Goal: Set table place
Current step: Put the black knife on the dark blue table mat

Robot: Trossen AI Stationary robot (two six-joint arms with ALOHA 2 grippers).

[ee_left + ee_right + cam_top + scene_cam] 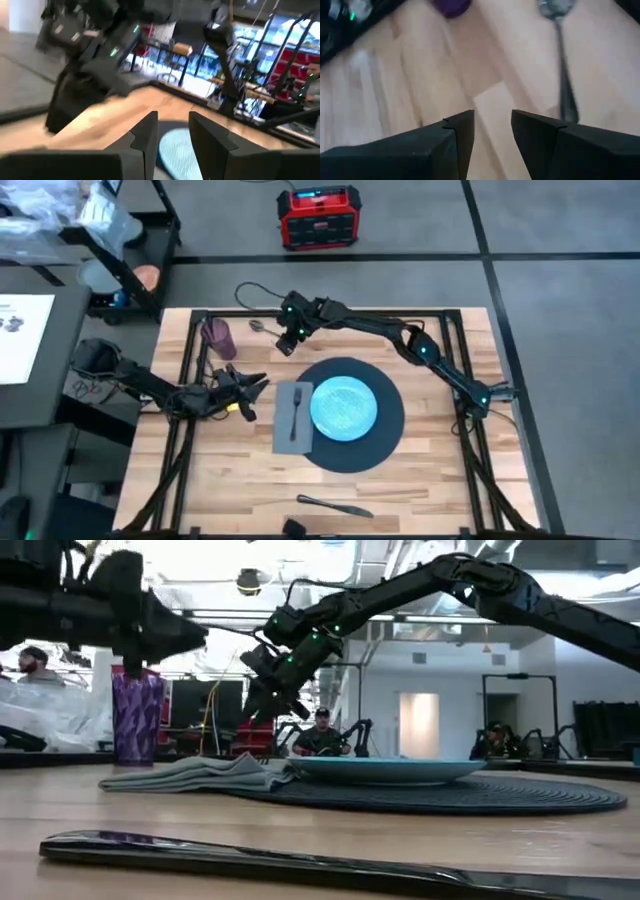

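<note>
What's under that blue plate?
The plate sits on a round dark mat, which lies on the table. The mat's middle is covered by the plate. A napkin overlaps the mat's edge.

The surface point(420, 480) is a rectangular top of light wood planks with a black metal rail frame along its edges. On it, slightly right of the middle, lies the place point(390, 435), a large flat round dark navy-black mat, flush against the wood.
</note>
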